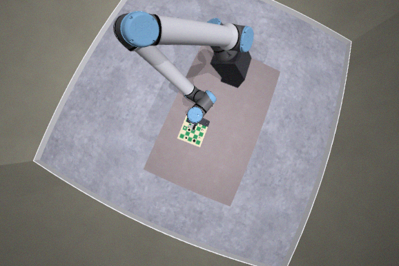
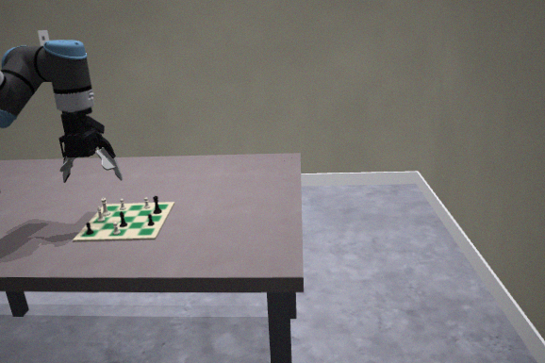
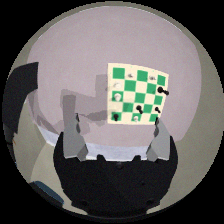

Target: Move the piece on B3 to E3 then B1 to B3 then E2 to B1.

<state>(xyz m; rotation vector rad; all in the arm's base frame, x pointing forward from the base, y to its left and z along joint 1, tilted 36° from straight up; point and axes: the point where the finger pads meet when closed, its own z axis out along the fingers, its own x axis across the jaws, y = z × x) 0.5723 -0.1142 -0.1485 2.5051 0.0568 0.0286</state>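
A small green and cream chessboard (image 2: 126, 221) lies on the brown table; it also shows in the overhead view (image 1: 192, 133) and in the wrist view (image 3: 137, 96). Several small white and black pieces stand upright on it, among them a white piece (image 2: 104, 205) at the far left corner and a black piece (image 2: 156, 205) at the far right. My gripper (image 2: 90, 173) is open and empty. It hangs well above the table, up and to the left of the board's far left corner. In the wrist view its two fingers stand wide apart with nothing between them.
The arm's base (image 1: 232, 66) stands at the far end of the table (image 2: 189, 218). The arm's elbow (image 1: 138, 30) reaches out beyond the table. The table's right edge (image 2: 301, 218) drops to a grey floor.
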